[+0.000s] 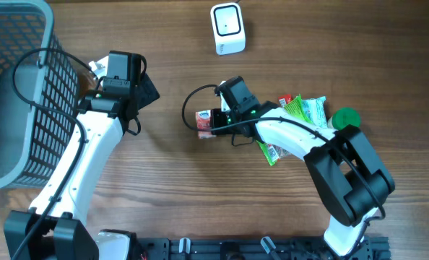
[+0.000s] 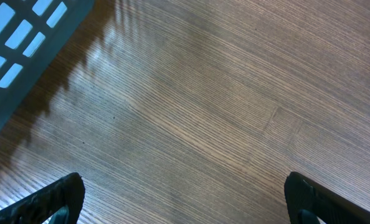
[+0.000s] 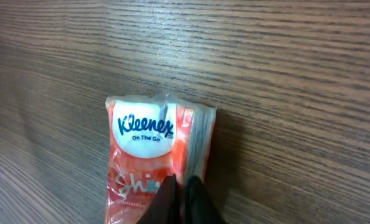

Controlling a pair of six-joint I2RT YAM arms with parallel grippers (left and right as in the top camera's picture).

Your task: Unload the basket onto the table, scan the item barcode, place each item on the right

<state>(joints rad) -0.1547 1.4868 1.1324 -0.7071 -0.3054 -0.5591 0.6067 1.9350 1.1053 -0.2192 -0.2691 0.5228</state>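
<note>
Starting at the left, our left gripper hangs wide open beside the grey basket, holding nothing. In the middle of the table lies the Kleenex tissue pack. Our right gripper is pinched shut on its wrapper. We think the grab is made. Carrying the pack to the white scanner is left.

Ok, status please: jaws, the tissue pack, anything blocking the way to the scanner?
Left jaws open, empty. Right jaws shut on tissue pack, pinching its end. Nothing between pack and scanner.
</note>
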